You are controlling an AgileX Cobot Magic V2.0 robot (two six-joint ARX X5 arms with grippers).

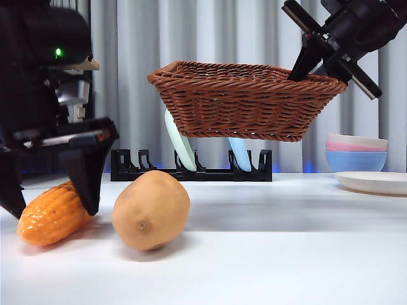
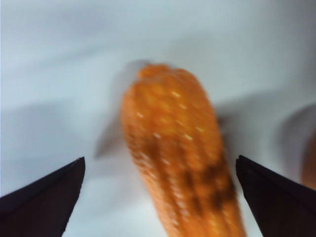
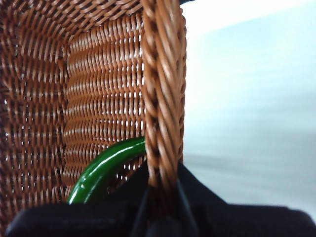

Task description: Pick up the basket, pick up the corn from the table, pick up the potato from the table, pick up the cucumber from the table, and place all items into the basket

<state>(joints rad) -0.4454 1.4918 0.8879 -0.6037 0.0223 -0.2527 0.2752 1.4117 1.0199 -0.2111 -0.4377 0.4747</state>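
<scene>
The corn pickup is the step in hand. The left gripper (image 1: pixel 54 203) is standing over the corn (image 1: pixel 52 214) with its jaws spread wide, one to either side of the cob and apart from it in the left wrist view, holding nothing. The corn is lying flat on the table (image 1: pixel 267 254), just beside the potato (image 1: pixel 151 209); the two are not touching. In the left wrist view the cob's long axis is running straight away from the gripper, between the jaws, its blunt rounded end pointing away; the jaws are therefore set across the cob's width, which suits a grasp. The potato is lying on its side, its dimpled end facing the front camera. The right gripper (image 1: pixel 318 60) is holding the basket (image 1: pixel 245 101) in the air by its braided rim, jaws closed on the rim, the basket hanging tilted above the table and well apart from the corn. The cucumber (image 3: pixel 101 170) is already lying inside the basket, against the wall near the gripped rim. In my judgement the next move calls for closing the left jaws squarely on the cob's middle, then lifting and carrying it over the basket's rim. The potato is not yet picked up. A black rack (image 1: pixel 191 170) and stacked bowls (image 1: pixel 356 152) are standing behind.
</scene>
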